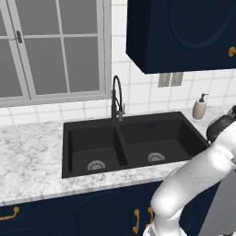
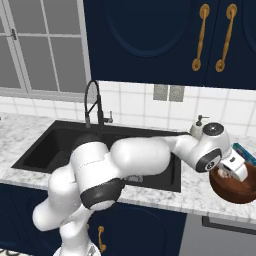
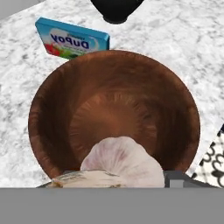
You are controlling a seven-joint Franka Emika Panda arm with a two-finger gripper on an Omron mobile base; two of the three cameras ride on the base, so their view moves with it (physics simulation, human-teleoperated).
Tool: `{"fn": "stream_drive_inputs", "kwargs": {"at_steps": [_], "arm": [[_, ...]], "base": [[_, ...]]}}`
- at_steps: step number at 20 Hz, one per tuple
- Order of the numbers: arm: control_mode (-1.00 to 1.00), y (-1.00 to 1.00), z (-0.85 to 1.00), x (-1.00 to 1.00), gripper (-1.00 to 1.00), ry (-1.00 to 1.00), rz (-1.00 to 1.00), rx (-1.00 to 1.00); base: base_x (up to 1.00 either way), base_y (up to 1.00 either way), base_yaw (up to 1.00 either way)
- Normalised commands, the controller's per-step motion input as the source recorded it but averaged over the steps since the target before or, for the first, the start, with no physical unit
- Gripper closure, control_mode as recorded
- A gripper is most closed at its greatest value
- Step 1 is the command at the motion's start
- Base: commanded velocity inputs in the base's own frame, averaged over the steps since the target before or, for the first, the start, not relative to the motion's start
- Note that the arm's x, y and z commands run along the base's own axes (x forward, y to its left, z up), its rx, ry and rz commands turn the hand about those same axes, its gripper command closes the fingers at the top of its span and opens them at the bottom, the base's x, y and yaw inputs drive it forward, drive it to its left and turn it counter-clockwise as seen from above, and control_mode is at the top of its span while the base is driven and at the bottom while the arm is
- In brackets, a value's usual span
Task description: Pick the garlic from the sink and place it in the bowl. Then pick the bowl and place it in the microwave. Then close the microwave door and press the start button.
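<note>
The reddish-brown bowl (image 3: 109, 100) stands on the marble counter to the right of the sink (image 1: 129, 143), straight below my hand. My gripper (image 3: 118, 180) hangs just above the bowl's near side, shut on the garlic (image 3: 122, 159), a pale lumpy bulb that hides most of the fingertips. From the right base view the gripper (image 2: 231, 172) dips over the bowl (image 2: 235, 194) rim. The black double sink (image 2: 60, 145) lies to the left with both basins bare. The microwave is out of view.
A blue carton (image 3: 72, 39) lies on the counter just beyond the bowl, and a black rounded object (image 3: 116, 11) stands behind it. A soap dispenser (image 1: 199, 107) sits at the sink's back right corner, well to the right of the gooseneck faucet (image 1: 116, 99).
</note>
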Motion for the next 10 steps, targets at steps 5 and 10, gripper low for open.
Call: {"fn": "stream_drive_inputs", "kwargs": {"at_steps": [5,10], "arm": [[-1.0,-0.1,-0.36,0.15,1.0,0.0,0.0,0.03],[-1.0,-0.02,-0.45,0.14,1.0,0.0,0.0,0.01]], "base": [[0.0,0.0,0.0],[0.0,0.0,0.0]]}}
